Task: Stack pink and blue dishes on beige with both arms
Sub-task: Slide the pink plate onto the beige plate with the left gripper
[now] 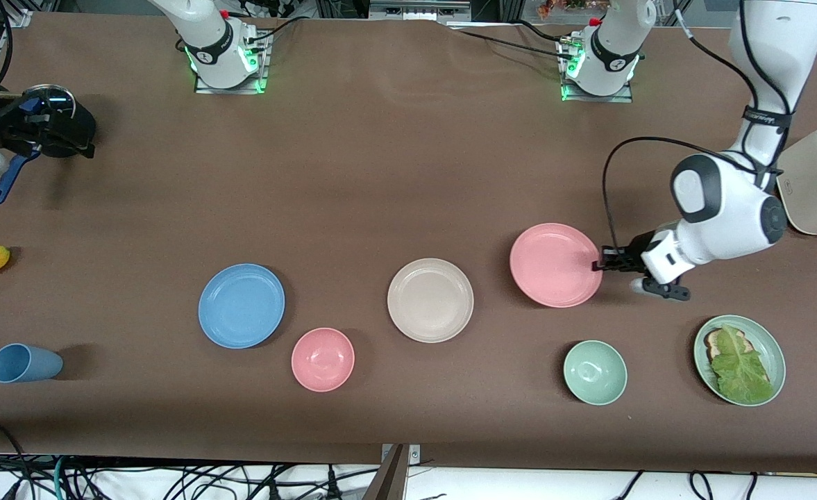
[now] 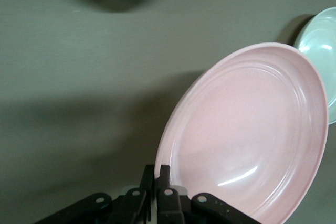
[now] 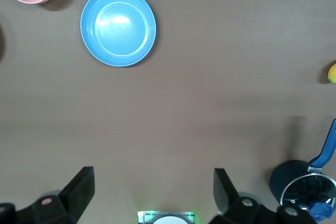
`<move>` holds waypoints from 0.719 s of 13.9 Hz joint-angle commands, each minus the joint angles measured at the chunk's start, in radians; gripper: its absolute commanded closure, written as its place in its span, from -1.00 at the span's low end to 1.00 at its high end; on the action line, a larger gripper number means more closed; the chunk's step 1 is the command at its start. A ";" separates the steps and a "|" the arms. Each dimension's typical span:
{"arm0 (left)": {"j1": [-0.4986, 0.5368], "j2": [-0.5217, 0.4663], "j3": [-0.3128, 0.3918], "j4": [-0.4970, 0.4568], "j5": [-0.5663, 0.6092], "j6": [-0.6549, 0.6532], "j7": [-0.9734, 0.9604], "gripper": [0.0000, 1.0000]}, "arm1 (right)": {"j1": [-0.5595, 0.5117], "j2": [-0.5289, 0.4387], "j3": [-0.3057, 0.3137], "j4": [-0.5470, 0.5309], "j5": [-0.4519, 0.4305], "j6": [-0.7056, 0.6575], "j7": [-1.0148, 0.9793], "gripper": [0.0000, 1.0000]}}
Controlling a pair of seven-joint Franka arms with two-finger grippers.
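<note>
On the tabletop (image 1: 394,173), nothing is stacked yet — the pink plate (image 1: 554,264) is pinched by the left claw (image 1: 601,264); the right claw (image 3: 152,190) waits spread, blue plate (image 1: 241,305) and beige plate (image 1: 430,300) untouched.

Matte plastic marks the pink plate (image 1: 554,264), though its inner face carries a faint sheen in the left wrist view, clamped at the rim by the left hand (image 1: 599,264) of dull black plastic. The blue plate (image 1: 241,305) and beige plate (image 1: 430,300) look smooth, the blue one glossy. The bench (image 1: 394,173) wears a flat brown, non-reflective covering. The left arm (image 1: 724,201) shows glossy white shells with dark grey caps.
</note>
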 commanded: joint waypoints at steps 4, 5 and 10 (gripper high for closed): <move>-0.195 0.154 0.002 0.181 0.023 0.045 -0.292 1.00 | -0.006 0.008 -0.004 0.026 -0.005 -0.005 0.002 -0.99; -0.231 0.169 0.002 0.197 0.023 0.066 -0.354 1.00 | -0.007 0.008 -0.008 0.026 -0.001 -0.005 -0.003 -1.00; -0.337 0.250 0.004 0.276 0.023 0.137 -0.534 1.00 | 0.002 0.023 0.002 0.024 0.005 -0.003 -0.006 -1.00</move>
